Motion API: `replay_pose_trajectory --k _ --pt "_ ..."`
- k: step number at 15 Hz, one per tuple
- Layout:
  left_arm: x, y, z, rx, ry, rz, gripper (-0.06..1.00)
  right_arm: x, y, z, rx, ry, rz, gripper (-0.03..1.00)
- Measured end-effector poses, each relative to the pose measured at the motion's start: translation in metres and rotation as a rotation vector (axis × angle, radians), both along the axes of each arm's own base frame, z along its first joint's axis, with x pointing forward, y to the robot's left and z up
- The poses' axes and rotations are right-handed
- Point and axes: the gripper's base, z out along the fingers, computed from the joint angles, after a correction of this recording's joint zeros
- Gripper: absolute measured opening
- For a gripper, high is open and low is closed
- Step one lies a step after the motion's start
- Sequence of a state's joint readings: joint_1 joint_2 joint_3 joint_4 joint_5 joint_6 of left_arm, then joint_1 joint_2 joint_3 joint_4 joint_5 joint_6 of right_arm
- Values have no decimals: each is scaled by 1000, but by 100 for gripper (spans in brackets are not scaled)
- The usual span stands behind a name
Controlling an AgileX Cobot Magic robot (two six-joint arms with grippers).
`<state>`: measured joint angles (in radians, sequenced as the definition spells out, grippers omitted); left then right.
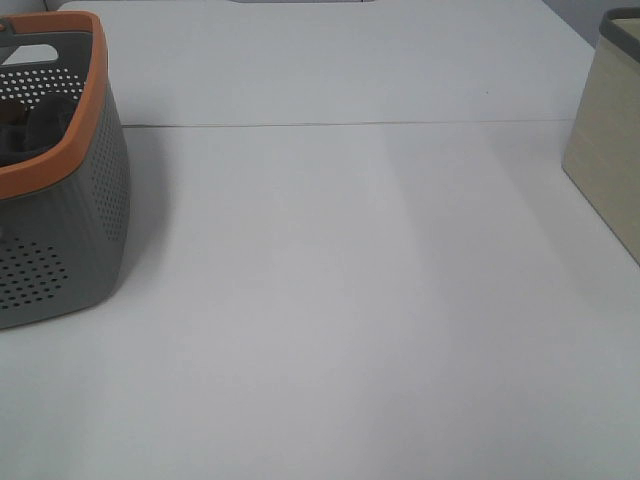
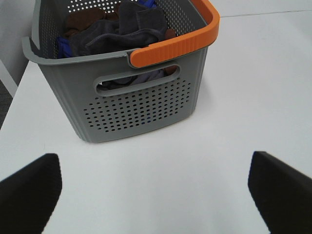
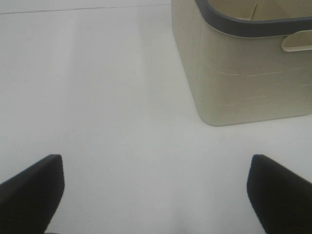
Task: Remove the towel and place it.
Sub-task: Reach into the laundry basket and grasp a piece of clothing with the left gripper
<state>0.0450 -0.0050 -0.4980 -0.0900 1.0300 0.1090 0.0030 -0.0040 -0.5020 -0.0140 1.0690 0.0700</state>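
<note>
The towel [image 2: 131, 27] lies bunched in the basket [image 2: 141, 107] by the table's [image 1: 350, 300] left edge, partly hidden. The left gripper [image 2: 155, 192] and right gripper [image 3: 155, 192] are wide apart, holding nothing

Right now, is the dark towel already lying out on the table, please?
No, the towel lies inside the grey basket, beside a brown cloth.

Basket [image 1: 100, 200] cropped left, beige bin [image 1: 605, 170] cropped right, towel [image 2: 124, 30] partly behind basket wall

Grey perforated basket [image 1: 60, 230] with orange rim is set at left of white table [image 1: 350, 300]. Brown cloth [image 2: 83, 19] and blue cloth [image 2: 62, 47] are piled inside. Beige bin [image 1: 610, 150] is seen at right.
</note>
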Motion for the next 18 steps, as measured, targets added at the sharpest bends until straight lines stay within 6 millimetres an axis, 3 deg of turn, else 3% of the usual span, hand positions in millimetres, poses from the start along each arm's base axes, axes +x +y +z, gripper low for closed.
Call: replay_pose_trajectory --k 18 --pt "0 0 0 0 0 0 98 0 0 0 0 0 0 91"
